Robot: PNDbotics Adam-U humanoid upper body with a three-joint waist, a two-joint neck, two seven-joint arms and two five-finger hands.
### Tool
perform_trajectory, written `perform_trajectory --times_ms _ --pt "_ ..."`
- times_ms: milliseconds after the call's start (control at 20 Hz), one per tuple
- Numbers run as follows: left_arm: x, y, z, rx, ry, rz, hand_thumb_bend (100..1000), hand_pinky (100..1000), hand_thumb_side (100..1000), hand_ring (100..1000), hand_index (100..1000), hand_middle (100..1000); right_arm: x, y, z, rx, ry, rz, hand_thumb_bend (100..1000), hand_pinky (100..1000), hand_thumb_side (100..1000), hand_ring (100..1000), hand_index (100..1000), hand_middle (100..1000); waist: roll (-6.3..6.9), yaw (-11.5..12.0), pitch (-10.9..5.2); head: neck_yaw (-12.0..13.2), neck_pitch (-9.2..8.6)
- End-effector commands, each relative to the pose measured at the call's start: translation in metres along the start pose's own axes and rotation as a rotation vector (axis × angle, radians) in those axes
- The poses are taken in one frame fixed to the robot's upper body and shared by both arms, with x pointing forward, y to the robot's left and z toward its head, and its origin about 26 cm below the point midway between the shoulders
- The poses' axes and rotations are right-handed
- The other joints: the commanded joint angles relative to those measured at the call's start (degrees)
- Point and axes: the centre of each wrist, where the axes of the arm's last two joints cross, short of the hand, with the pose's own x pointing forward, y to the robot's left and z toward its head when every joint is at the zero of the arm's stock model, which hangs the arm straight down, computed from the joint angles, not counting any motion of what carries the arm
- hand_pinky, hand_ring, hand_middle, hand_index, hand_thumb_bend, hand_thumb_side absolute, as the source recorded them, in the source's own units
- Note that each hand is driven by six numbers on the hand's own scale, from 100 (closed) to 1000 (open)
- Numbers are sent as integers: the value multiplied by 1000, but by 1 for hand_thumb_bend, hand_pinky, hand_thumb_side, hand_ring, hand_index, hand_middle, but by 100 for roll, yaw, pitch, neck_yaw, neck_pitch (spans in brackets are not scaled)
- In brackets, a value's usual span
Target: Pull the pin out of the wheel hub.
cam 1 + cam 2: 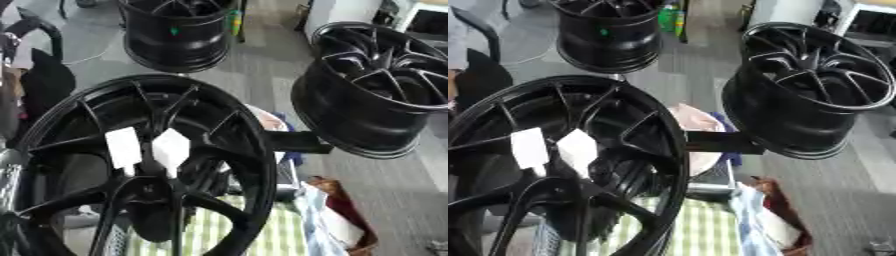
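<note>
Three black wheel hubs fill the scene: the nearest wheel hub [131, 165] spreads over the lower left, a second rim [385, 85] sits at the right on a dark bar [293, 141], a third rim [179, 32] at the top. Two white blocks [147, 148] lie over the near hub's spokes. Green checked cloth [210, 230] shows behind. Neither robot hand appears, and no pin can be made out.

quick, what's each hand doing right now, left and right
Left hand: not in view in either eye view.
Right hand: not in view either.
All three wheel hubs show, with the two white blocks on the near one.
</note>
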Motion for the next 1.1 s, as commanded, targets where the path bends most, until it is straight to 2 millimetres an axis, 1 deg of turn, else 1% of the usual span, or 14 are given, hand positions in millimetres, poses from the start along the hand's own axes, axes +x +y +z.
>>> perform_trajectory --times_ms 50,150,200,250,350,400,550,700,850,1000,1100 --pt "6 4 -5 -7 -25 -25 213 839 557 961 854 832 -8 -20 -19 -116 87 35 100 745 100 688 507 412 34 -14 -88 4 -3" --pt "6 4 -5 -9 -25 -24 213 839 557 961 854 832 -11 -18 -20 -131 122 58 100 762 100 745 626 540 34 -13 -87 4 2" --pt "6 3 -5 -10 -24 -24 213 839 556 961 854 832 -12 -16 -20 -128 137 65 100 778 217 782 704 630 34 -12 -88 4 6" --pt "6 3 -5 -10 -24 -24 214 839 556 961 854 832 -13 -15 -19 -113 149 70 108 792 356 820 773 718 34 -11 -89 3 9" --pt "6 3 -5 -11 -24 -24 214 839 556 961 854 832 -12 -13 -18 -88 149 70 103 803 454 846 830 773 33 -10 -91 -3 6" --pt "6 3 -5 -12 -24 -24 214 839 556 961 854 832 -11 -13 -18 -80 141 65 100 804 486 848 838 779 34 -10 -92 -5 3" --pt "6 3 -5 -13 -24 -24 215 838 555 961 854 832 -6 -15 -16 -67 115 47 100 802 508 846 844 780 32 -6 -95 -13 5" --pt "6 3 -5 -14 -24 -23 214 838 555 961 854 833 0 -19 -14 -76 90 27 100 798 484 841 838 773 28 -1 -96 -17 10" --pt "6 2 -5 -18 -24 -22 215 838 555 961 855 833 7 -21 -11 -80 57 16 100 799 481 842 840 774 23 4 -99 -14 14" --pt "6 2 -5 -20 -25 -20 215 838 554 962 855 833 13 -23 -9 -81 37 16 103 799 455 842 841 776 21 11 -105 -19 5" --pt "6 2 -5 -22 -23 -19 215 838 554 962 855 833 15 -23 -7 -78 30 20 123 804 412 849 848 786 19 12 -107 -23 4"
